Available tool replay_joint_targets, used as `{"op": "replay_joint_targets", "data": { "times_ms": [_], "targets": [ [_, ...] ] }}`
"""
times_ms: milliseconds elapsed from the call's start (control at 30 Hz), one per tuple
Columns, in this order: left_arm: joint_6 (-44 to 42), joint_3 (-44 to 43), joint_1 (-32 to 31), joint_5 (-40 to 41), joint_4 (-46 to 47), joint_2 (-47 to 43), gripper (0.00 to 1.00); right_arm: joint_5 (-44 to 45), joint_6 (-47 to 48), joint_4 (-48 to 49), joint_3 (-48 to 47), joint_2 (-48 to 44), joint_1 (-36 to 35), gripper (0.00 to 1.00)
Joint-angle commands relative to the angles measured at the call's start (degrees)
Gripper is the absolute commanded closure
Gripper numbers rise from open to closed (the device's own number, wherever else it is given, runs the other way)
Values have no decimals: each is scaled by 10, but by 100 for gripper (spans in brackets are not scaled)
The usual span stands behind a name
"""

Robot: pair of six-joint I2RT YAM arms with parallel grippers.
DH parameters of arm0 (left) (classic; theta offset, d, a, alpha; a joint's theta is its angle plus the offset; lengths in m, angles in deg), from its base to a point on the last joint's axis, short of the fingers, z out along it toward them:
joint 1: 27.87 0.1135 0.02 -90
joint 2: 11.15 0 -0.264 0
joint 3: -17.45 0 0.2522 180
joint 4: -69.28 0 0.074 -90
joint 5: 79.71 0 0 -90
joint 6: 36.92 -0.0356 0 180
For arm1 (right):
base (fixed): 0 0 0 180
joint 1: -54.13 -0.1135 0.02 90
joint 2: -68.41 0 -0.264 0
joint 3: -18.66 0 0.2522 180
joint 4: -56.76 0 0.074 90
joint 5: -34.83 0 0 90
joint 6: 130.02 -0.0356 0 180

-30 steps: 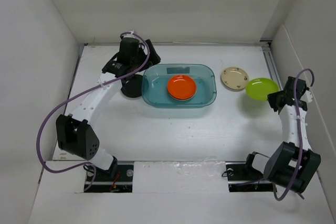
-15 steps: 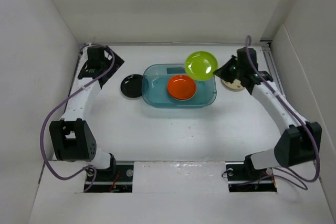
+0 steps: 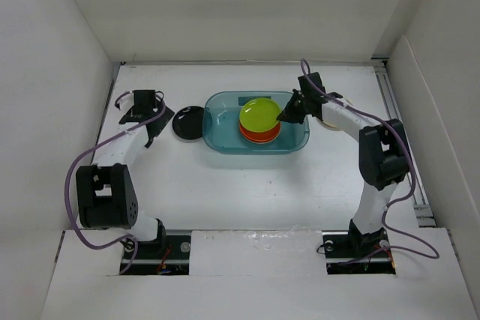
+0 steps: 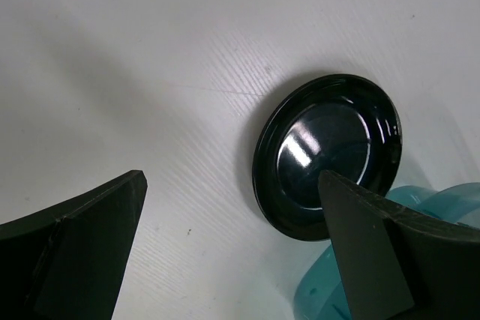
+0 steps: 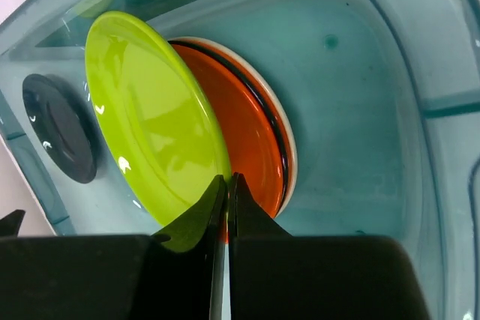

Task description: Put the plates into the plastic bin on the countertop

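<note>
The teal plastic bin (image 3: 296, 140) stands mid-countertop (image 3: 240, 177). Inside it lies a stack of plates with an orange plate (image 5: 251, 140) on top; black and cream rims show beneath it. My right gripper (image 3: 286, 116) (image 5: 227, 183) reaches into the bin, shut on the rim of the lime green plate (image 3: 258, 115) (image 5: 146, 114), which tilts over the stack. A glossy black plate (image 3: 187, 123) (image 4: 326, 151) lies on the countertop against the bin's left end. My left gripper (image 3: 148, 125) (image 4: 229, 249) stands open just left of it, holding nothing.
White walls close in the countertop on the left, back and right. The right arm (image 3: 345, 119) stretches over the surface right of the bin. In the left wrist view the bin's corner (image 4: 450, 200) sits just to the lower right of the black plate.
The right arm carried the lime green plate from right of the bin, over it and down onto the stack. The left arm pulled back from the bin's far left corner to the left.
</note>
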Motion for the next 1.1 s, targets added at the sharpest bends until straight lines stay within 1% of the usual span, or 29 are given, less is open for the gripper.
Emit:
{"op": "replay_joint_targets", "data": {
  "times_ms": [0,33,67,100,133,167,233,267,300,333,400,433,467,500,567,600,700,733,833,900,967,1067],
  "targets": [
    [0,6,0,-8,35,9,0,-16,13,43,-41,-9,2,90],
    [0,6,0,-14,35,15,0,-16,13,43,-33,-15,2,80],
    [-6,6,0,-20,35,20,0,-16,13,58,-16,-23,2,73],
    [-6,6,0,-28,42,31,0,-16,13,58,-8,-43,-5,62],
    [-6,11,0,-40,42,39,0,-16,13,58,-1,-53,-5,51],
    [-6,11,0,-40,50,45,0,-9,13,58,4,-64,-11,36],
    [-11,17,0,-58,64,61,0,4,19,46,10,-91,-19,27],
    [-11,26,0,-64,70,67,0,17,19,46,16,-103,-32,15],
    [-11,26,0,-64,70,73,2,24,19,39,21,-117,-32,11],
    [-11,32,0,-64,78,82,4,32,24,33,31,-145,-41,1],
    [-11,32,0,-69,78,87,8,45,24,17,38,-172,-48,1],
    [-11,37,0,-76,93,94,13,45,24,17,44,-196,-48,1],
    [-11,37,0,-76,99,102,14,45,24,12,44,-209,-48,1],
    [-11,37,0,-82,99,107,17,38,29,12,51,-221,-48,1],
    [-17,37,0,-93,112,126,25,38,30,7,65,-260,-48,1],
    [-17,37,0,-93,112,132,31,38,30,7,65,-272,-48,1],
    [-17,37,0,-101,118,149,39,38,30,0,81,-316,-34,1],
    [-12,37,0,-101,118,149,47,33,35,0,86,-326,-26,1],
    [-7,43,0,-107,135,155,47,33,35,-7,97,-367,-18,1],
    [-7,34,0,-112,128,162,47,33,35,-7,110,-389,-5,1],
    [-7,23,0,-112,128,168,51,18,35,-7,110,-397,9,1],
    [-7,15,0,-117,123,179,61,6,35,-14,115,-407,24,1]
  ]
}}
